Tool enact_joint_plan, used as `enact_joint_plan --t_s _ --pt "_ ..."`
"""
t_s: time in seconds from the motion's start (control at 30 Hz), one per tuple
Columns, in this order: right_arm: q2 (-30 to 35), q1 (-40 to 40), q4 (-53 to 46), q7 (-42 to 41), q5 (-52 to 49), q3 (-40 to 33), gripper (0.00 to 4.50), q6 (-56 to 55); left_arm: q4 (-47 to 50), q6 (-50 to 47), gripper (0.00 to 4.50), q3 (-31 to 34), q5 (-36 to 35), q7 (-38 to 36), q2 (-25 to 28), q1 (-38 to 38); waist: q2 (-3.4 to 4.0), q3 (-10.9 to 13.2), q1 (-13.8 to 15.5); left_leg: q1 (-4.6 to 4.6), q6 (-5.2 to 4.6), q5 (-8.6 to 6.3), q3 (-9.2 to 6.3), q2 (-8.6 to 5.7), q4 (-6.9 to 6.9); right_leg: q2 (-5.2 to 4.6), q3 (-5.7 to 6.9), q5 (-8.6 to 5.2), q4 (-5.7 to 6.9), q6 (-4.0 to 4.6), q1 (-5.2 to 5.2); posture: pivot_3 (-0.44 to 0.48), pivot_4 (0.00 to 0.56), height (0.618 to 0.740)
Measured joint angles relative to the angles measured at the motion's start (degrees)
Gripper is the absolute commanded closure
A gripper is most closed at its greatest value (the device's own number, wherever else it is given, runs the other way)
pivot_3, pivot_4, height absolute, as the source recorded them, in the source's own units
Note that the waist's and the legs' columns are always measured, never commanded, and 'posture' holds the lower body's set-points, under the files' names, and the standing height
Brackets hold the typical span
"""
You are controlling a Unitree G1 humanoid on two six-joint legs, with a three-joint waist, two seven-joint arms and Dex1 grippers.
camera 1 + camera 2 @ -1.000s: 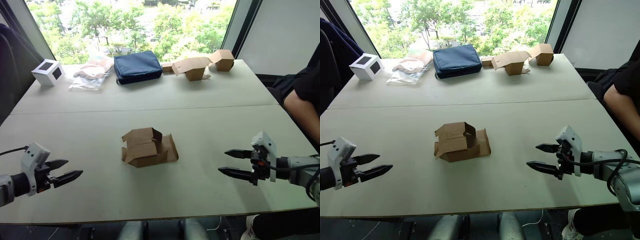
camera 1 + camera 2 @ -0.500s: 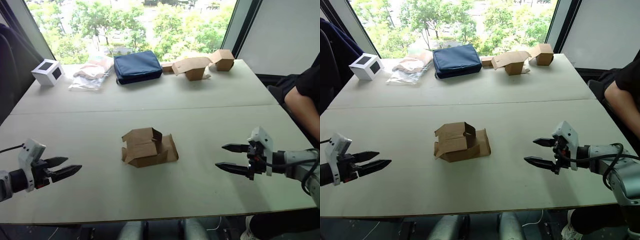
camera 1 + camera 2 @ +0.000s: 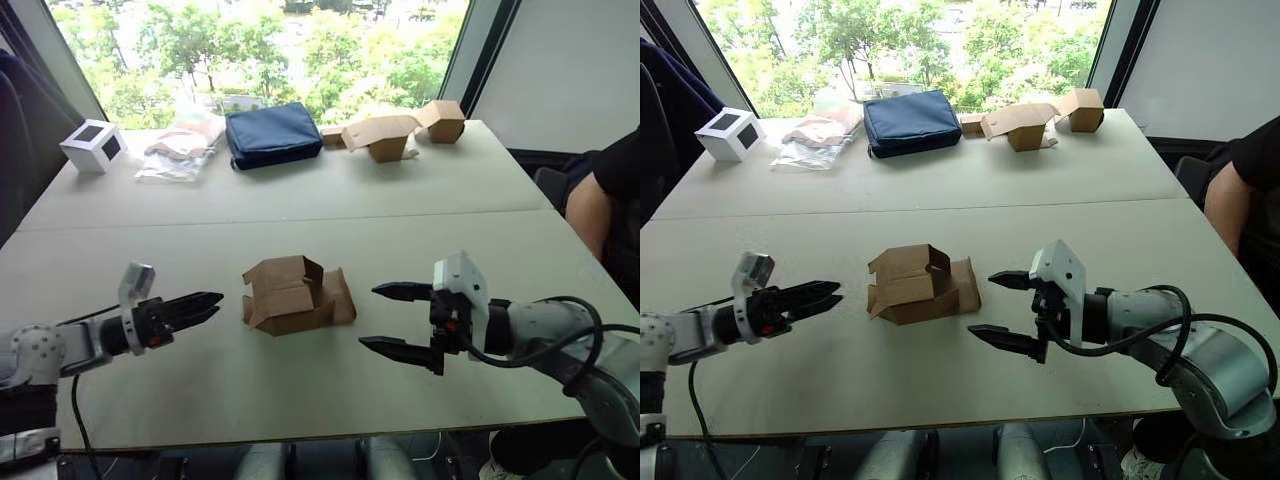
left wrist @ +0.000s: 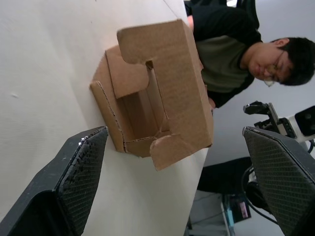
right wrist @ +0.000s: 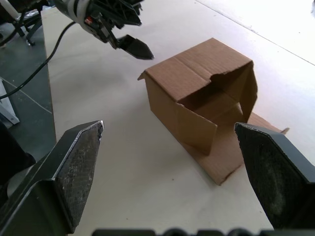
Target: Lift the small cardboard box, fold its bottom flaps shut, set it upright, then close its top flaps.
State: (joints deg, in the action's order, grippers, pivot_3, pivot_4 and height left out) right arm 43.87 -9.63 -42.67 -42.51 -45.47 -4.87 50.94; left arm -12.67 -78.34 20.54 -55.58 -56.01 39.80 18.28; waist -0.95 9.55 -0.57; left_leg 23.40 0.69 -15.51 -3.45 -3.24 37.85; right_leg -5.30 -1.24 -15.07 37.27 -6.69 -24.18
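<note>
A pale table [image 3: 420,215] is carrying everything, with a person [image 3: 612,190] sitting at its right edge. Along the far edge, from the left corner, are lying a white cube [image 3: 93,145], a clear plastic bag [image 3: 178,148], a dark blue pouch [image 3: 273,134] and two brown boxes with splayed flaps [image 3: 400,127]. The small cardboard box [image 3: 296,295] is lying on its side near the middle of the table, toward the near edge, open ends facing left and right and its flaps [image 5: 199,132] hanging loose — one long panel is lying flat on the table on its right side. The right gripper [image 3: 393,320] is hovering just right of the box, its two black fingers spread wide, not touching the cardboard. The left gripper [image 3: 198,305] is pointing at the box from its left, close but apart from it; its fingers [image 4: 74,169] are standing well apart too — the box is sitting between them in the left wrist view.
</note>
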Motion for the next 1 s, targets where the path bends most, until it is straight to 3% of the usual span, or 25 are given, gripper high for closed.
enact_joint_plan --t_s 0.5,1.0 --pt "0.07 2.74 -1.78 4.94 0.15 1.63 0.02 -0.15 -4.18 -1.02 0.0 -8.39 0.81 -0.95 -3.84 8.12 -0.02 -0.01 -0.01 0.0 0.0 0.0 -0.02 0.0 0.03 0.04 0.02 0.0 -0.01 0.0 0.05 0.0 0.15 0.74" --pt "0.02 2.91 -2.13 5.96 -0.22 1.71 0.02 -0.94 -6.67 1.23 0.0 -10.64 2.47 -2.97 -7.28 11.51 -0.03 -0.01 0.03 0.0 -0.02 -0.01 -0.03 0.0 0.06 0.04 0.05 0.0 -0.02 0.0 0.09 0.0 0.15 0.74"
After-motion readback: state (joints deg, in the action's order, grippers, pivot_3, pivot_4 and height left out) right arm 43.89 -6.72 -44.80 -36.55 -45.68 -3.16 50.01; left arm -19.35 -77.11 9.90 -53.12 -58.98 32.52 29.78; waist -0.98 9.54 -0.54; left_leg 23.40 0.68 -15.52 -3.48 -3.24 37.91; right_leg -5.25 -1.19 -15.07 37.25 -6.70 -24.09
